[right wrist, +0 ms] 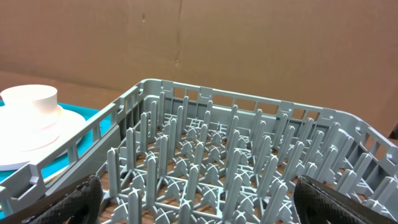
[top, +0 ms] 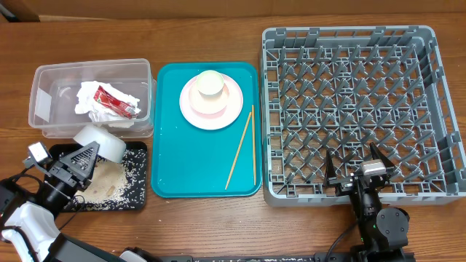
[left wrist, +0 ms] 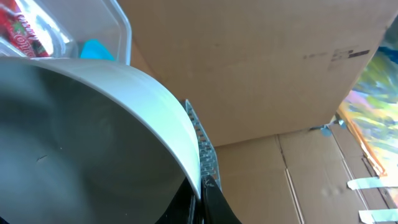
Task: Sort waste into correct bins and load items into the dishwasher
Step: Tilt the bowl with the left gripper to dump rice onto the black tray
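Quick count, left to right. One left gripper [top: 82, 154], jaws clamped on the rim of one pale grey-green bowl [top: 100, 141], smooth and round, tipped on its side. Straight below those jaws is one shallow black tray [top: 138, 204], rectangular, with loose whitish rice [top: 109, 182] scattered over it plus a tan patch. Just past the jaws sits one clear plastic tub [top: 44, 73], holding one crumpled white napkin [top: 91, 98] and one glossy red sauce packet [top: 116, 105]. The packet has white lettering on it, but it's too blurry to read.

Between the two grippers there's one teal tray [top: 189, 167] with rounded corners. On it: one pale pink round plate [top: 191, 108], one cream cup [top: 211, 84] stacked in the middle, and two thin wooden chopsticks [top: 244, 145] meeting at their far tips.

One big grey plastic dish rack [top: 342, 33], square, with a lattice floor and rows of upright pegs. One right gripper [top: 355, 164] sits over its near edge with its jaws spread wide and nothing in them, pegs right ahead of them.
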Available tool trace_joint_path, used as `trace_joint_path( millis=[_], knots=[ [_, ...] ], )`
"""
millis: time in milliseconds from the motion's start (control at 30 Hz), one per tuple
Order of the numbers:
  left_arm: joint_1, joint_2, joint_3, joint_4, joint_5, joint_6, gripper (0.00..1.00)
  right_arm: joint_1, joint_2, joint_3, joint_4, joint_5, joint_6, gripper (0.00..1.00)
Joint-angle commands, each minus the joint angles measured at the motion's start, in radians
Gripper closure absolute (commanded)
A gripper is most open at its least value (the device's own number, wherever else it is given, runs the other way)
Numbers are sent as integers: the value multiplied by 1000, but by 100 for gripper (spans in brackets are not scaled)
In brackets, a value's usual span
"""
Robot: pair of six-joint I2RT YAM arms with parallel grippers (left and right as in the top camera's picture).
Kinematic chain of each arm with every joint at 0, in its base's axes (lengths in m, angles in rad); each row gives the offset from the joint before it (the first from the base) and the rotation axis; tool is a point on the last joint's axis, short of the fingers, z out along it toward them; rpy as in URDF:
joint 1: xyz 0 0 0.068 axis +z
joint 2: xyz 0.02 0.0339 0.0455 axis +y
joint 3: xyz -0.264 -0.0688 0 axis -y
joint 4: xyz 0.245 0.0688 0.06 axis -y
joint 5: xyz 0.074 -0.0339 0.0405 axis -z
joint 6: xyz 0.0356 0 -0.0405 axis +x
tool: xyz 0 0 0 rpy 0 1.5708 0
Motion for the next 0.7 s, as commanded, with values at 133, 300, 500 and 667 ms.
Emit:
trace_joint_path(
  millis=[133,300,500,667],
  knots=[
    [-89,-7,4,-5,-103,-16,96,-3,-10,-10,3,8,-3,0],
    [-182,-8,14,-6,-187,-53,96,-3,-10,-10,3,8,-3,0],
    [-294,-35,34,-6,-317,-110,96,-3,-10,-10,4,8,-3,0],
    [-376,-108,92,-11,-439,-208,96,-3,-10,-10,3,8,-3,0]
  ],
)
